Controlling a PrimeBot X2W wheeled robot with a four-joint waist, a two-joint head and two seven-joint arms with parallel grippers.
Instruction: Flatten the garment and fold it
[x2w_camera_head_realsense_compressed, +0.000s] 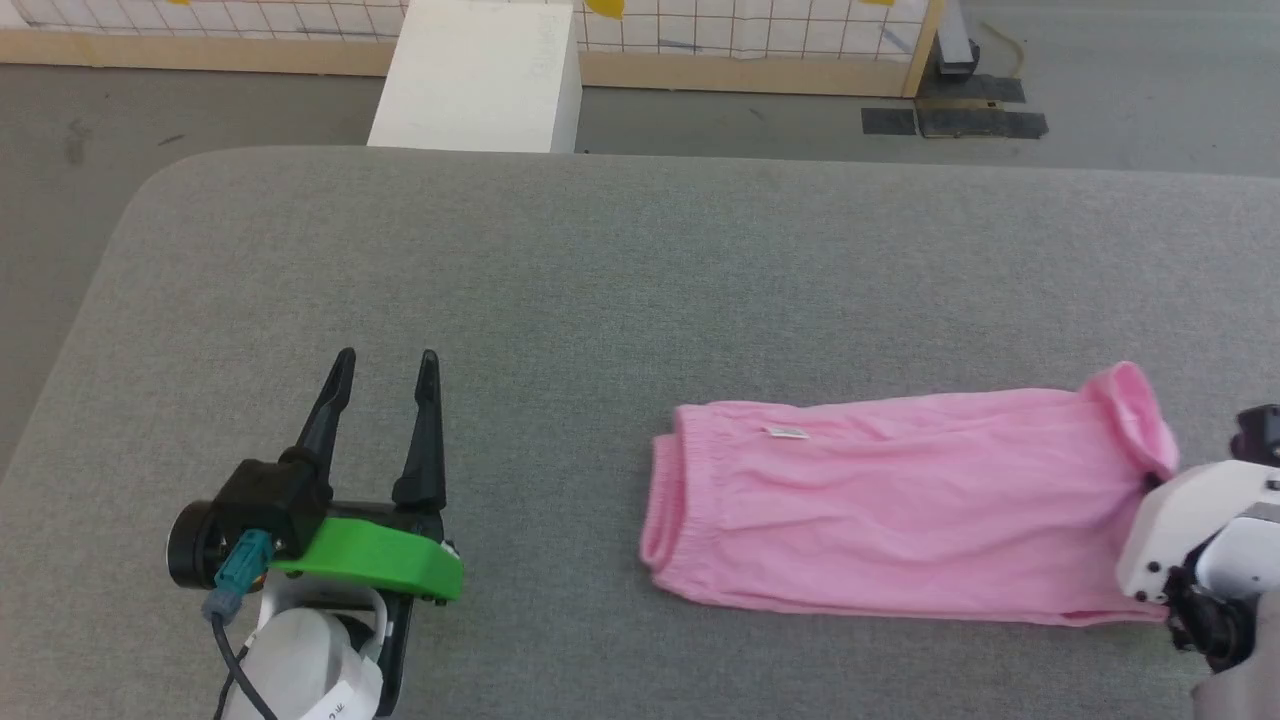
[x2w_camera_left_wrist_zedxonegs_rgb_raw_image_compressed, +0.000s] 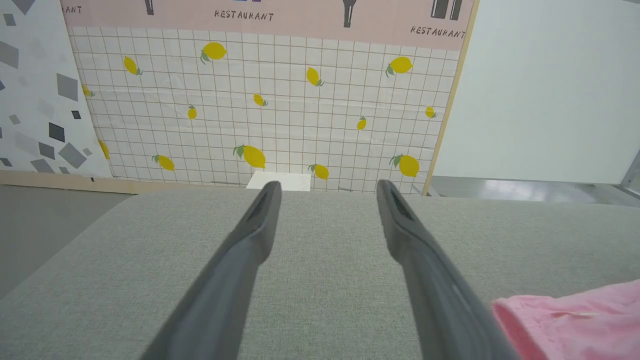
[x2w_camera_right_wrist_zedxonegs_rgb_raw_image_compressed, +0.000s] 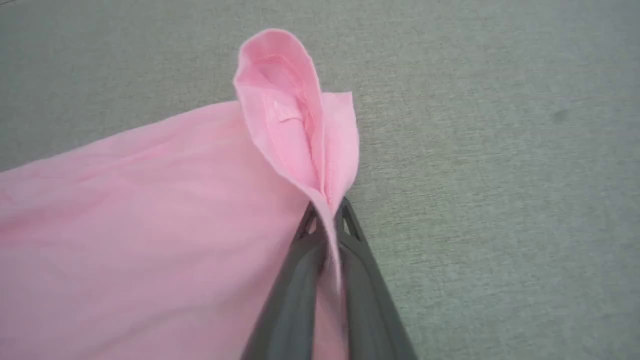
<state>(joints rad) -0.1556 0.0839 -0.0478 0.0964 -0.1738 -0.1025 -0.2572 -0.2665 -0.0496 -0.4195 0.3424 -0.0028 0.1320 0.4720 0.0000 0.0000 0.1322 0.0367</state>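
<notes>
Gripped soft, thin pink garment (x2w_camera_head_realsense_compressed: 890, 510) at raised hem with right gripper (x2w_camera_right_wrist_zedxonegs_rgb_raw_image_compressed: 327, 216), jaws together; held left gripper (x2w_camera_head_realsense_compressed: 388, 358) spread wide, empty, over woven grey table (x2w_camera_head_realsense_compressed: 600, 280).

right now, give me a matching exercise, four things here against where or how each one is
1 left gripper
2 right gripper
3 garment
4 white box

a shut, pinching fabric
b behind the far edge of the table
c open, holding nothing
d lying stretched out along the table

Pairs: 1-c, 2-a, 3-d, 4-b
</notes>
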